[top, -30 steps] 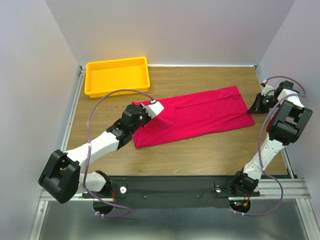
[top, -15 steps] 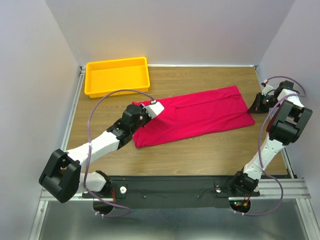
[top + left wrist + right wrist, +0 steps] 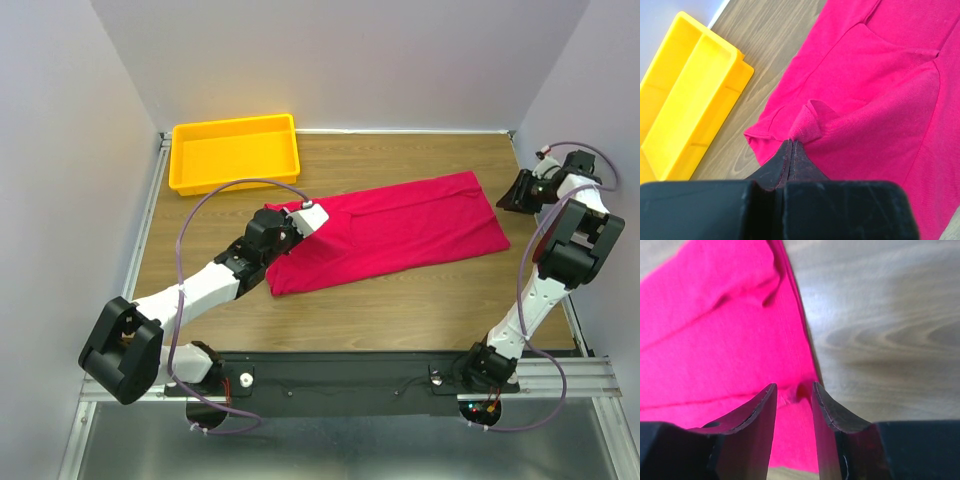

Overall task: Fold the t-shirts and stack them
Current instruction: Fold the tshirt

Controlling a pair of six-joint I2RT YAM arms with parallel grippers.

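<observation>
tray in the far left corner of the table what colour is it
Plain bright yellow; the tray shows best in the top external view.

**Bright, even light; wrist views go soft up close**

Top view: diffuse light from overhead, sharp across the frame, only faint soft shadows at the t-shirt (image 3: 390,235) edges. The pink is heavily saturated, so folds barely read.

Right wrist view: pale sheen on the surface (image 3: 880,330) right of the t-shirt, wood grain smeared. The right end effector (image 3: 794,390) is dark and out of focus.

Left wrist view: cloth weave sharp mid-frame. The left end effector (image 3: 791,145) is a blurred black mass below the t-shirt. The yellow tray (image 3: 685,100) left of it is bright and slightly soft.
</observation>
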